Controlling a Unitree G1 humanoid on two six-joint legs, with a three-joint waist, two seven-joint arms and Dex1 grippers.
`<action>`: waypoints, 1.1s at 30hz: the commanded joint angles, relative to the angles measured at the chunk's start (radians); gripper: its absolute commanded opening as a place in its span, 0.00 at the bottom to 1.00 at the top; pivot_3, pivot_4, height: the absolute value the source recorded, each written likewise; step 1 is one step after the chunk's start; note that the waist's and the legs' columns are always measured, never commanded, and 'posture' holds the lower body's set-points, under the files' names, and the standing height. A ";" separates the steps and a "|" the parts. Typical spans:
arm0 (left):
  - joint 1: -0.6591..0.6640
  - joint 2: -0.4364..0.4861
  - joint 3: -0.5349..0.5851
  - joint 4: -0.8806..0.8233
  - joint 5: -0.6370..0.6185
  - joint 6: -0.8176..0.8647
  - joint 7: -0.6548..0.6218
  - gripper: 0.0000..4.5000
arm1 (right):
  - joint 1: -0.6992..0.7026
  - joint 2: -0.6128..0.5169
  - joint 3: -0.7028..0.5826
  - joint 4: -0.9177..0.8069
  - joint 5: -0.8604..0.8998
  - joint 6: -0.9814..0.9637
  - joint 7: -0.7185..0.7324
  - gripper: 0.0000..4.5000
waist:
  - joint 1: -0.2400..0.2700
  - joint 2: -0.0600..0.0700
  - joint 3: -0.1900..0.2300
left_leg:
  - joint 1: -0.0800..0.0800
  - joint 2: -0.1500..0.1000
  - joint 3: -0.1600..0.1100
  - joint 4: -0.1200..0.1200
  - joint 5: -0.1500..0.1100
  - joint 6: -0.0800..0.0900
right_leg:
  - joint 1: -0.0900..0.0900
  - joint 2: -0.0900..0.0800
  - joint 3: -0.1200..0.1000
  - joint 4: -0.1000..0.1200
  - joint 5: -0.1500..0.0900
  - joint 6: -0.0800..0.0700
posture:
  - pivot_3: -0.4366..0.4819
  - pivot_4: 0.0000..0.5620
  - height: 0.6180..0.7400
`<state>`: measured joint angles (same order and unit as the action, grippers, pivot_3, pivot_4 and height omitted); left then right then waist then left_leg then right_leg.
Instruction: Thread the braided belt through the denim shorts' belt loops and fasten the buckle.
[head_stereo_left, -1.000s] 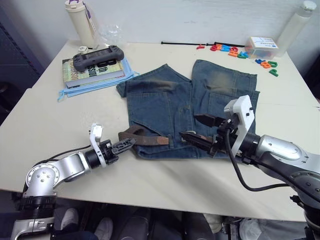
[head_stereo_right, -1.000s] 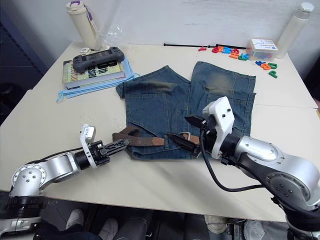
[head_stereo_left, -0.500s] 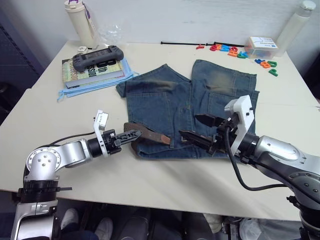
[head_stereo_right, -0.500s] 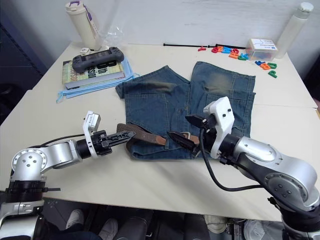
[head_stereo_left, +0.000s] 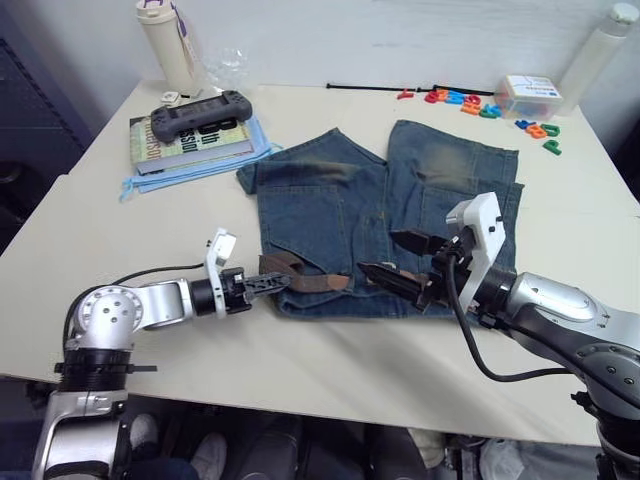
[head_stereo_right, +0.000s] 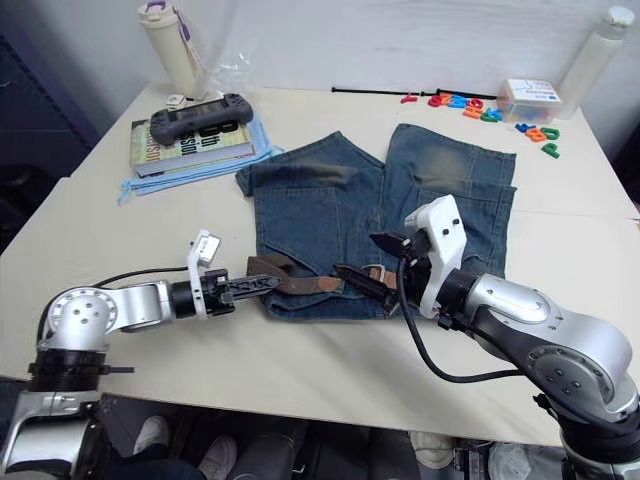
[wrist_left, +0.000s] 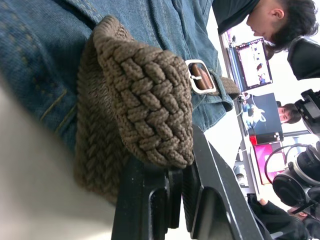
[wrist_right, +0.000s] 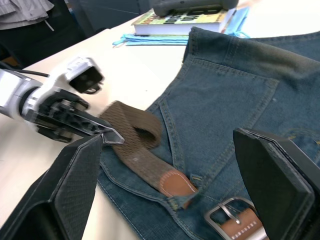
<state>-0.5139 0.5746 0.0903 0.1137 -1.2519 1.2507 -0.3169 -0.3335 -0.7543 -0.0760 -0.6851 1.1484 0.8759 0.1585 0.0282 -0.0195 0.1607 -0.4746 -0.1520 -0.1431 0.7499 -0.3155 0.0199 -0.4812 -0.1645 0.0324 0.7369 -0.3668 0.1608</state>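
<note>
- Left gripper — clenched on the folded end of the braided belt, at the waistband of the denim shorts.
- Buckle — lying on the waistband, mid-shorts.
- Right gripper — spread wide, empty, poised above the buckle.

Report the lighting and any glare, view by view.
Left eye view: soft, even light on the table and denim shorts, no hard glare. Left wrist view: the room behind the braided belt is washed out bright; the buckle glints. Right wrist view: the pale tabletop reads bright beside the shorts.
</note>
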 joint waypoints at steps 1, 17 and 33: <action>-0.045 0.004 -0.021 0.033 0.093 -0.019 -0.079 0.00 | -0.002 -0.002 -0.024 -0.042 0.006 -0.001 0.005 0.98 | -0.002 0.000 0.000 | 0.000 0.000 0.000 0.000 0.000 0.000 | 0.000 0.000 0.000 0.000 0.000 0.000 | 0.48 0.27 0.31; -0.106 0.150 -0.024 0.048 0.280 0.043 -0.380 0.00 | 0.017 0.027 -0.015 -0.051 -0.005 -0.005 -0.005 0.98 | -0.010 0.000 0.000 | 0.001 0.000 0.000 0.000 0.001 -0.001 | 0.000 0.000 0.000 0.001 0.000 0.000 | 0.48 0.27 0.31; -0.228 -0.018 0.316 0.008 0.192 0.361 -0.063 0.00 | 0.025 0.075 0.001 -0.075 0.000 -0.003 -0.049 0.98 | -0.026 -0.001 0.000 | 0.001 0.000 0.000 0.001 0.001 -0.001 | -0.001 0.001 0.000 0.004 0.000 0.000 | 0.48 0.27 0.31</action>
<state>-0.7133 0.5630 0.3511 0.1692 -1.0159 1.5801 -0.4217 -0.3036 -0.6915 -0.0780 -0.7157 1.1458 0.8809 0.1141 0.0027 -0.0203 0.1612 -0.4737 -0.1519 -0.1433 0.7512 -0.3144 0.0186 -0.4818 -0.1638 0.0324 0.7414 -0.3666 0.1611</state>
